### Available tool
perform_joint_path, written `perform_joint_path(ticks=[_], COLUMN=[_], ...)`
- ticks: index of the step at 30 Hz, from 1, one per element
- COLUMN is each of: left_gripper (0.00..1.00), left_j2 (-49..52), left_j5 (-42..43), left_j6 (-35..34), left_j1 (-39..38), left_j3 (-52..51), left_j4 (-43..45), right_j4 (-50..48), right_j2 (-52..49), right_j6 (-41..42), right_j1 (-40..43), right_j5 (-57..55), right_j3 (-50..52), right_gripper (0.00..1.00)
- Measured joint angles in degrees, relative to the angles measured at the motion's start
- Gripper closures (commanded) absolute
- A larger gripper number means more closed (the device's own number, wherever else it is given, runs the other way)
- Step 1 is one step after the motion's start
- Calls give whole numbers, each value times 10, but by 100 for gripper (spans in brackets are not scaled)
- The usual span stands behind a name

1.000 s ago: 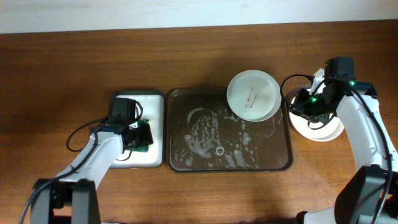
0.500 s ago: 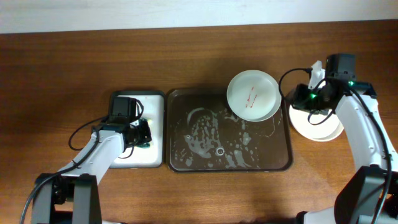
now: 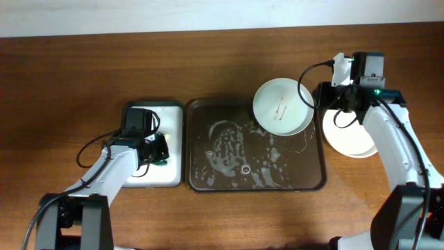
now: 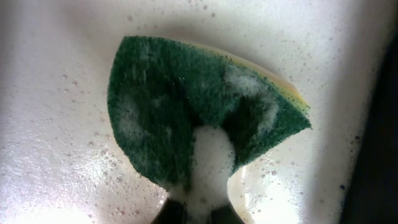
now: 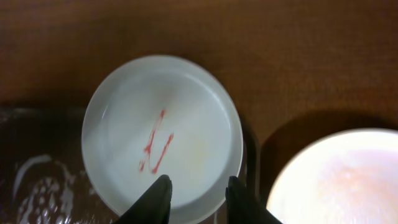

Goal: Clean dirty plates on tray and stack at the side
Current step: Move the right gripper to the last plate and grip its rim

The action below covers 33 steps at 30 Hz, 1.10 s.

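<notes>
Your left fingers (image 4: 169, 216) are clenched on a green scouring sponge (image 4: 180, 106), pinching it at its near edge so that it folds into a fan, with a thin yellow layer showing along its far side and a blob of white foam (image 4: 211, 162) where the pinch sits. You are holding that sponge over the small white tray (image 3: 173, 139) on the left of the wooden counter (image 3: 69, 76), and the wrist view shows the tray's wet surface speckled with bubbles. Just beside the white tray, to its right, lies the dark brown tray (image 3: 198, 121), its floor streaked with whitish suds. The smeared plate (image 3: 282, 106) rests in that tray's far right corner, overlapping the raised rim there, with thin red lines at its centre. Your right fingers (image 5: 155, 199) stand apart with nothing gripped between them, and they hover high above the right rim of that plate, not touching it. A second plate (image 3: 354, 139), white, sits on the counter just right of the dark tray, partly hidden under your right arm in the overhead view and bright at the corner of the right wrist view; whether it is one dish or a stack is not clear
</notes>
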<state>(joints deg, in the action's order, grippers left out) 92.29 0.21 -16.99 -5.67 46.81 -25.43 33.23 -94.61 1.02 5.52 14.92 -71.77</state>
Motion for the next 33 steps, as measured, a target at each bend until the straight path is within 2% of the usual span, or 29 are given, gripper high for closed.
perform_joint_path(ticks=[10, 18, 27, 30, 33], left_gripper=[96, 97, 96, 96, 96], left_j2=[0, 0, 0, 0, 0], left_j5=[0, 0, 0, 0, 0], left_j6=[0, 0, 0, 0, 0], left_j1=[0, 0, 0, 0, 0], left_j3=[0, 0, 0, 0, 0], left_j4=[0, 0, 0, 0, 0], right_j4=[-96, -97, -73, -65, -63], right_j2=[-97, -153, -159, -164, -178], right_j6=[-2, -2, -4, -4, -6], right_j1=[0, 0, 0, 0, 0], right_j5=[-5, -20, -24, -24, -24], right_j3=[1, 1, 1, 1, 1], right_gripper=[62, 63, 68, 75, 92])
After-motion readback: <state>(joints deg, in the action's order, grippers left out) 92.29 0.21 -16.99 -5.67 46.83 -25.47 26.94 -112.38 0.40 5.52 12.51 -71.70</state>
